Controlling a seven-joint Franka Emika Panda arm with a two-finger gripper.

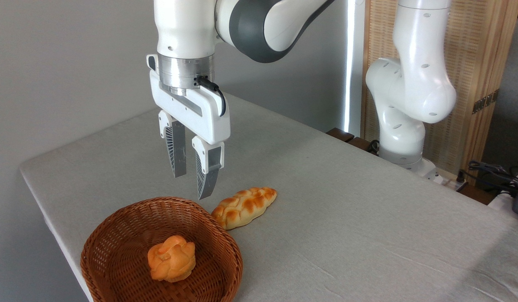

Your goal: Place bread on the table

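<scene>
Grey fabric table (pixel 347 209) fills our frame, wicker basket (pixel 112 247) cropped at the bottom. Knotted orange bread (pixel 171 258) sits inside it, braided loaf (pixel 244 206) alongside. We see the gripper (pixel 191 178) above with ribbed fingers (pixel 206 176) spread, empty.

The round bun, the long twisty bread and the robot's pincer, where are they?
round bun (pixel 171 258): fixed camera view, on its knotted top, inside the basket.
long twisty bread (pixel 244 206): fixed camera view, middle of its braided crust.
pincer (pixel 191 184): fixed camera view, midway between its two fingertips.

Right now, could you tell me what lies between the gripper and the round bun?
Nothing solid: the open gripper hangs above the wicker basket, with only air and the basket's inside between it and the bun.
</scene>
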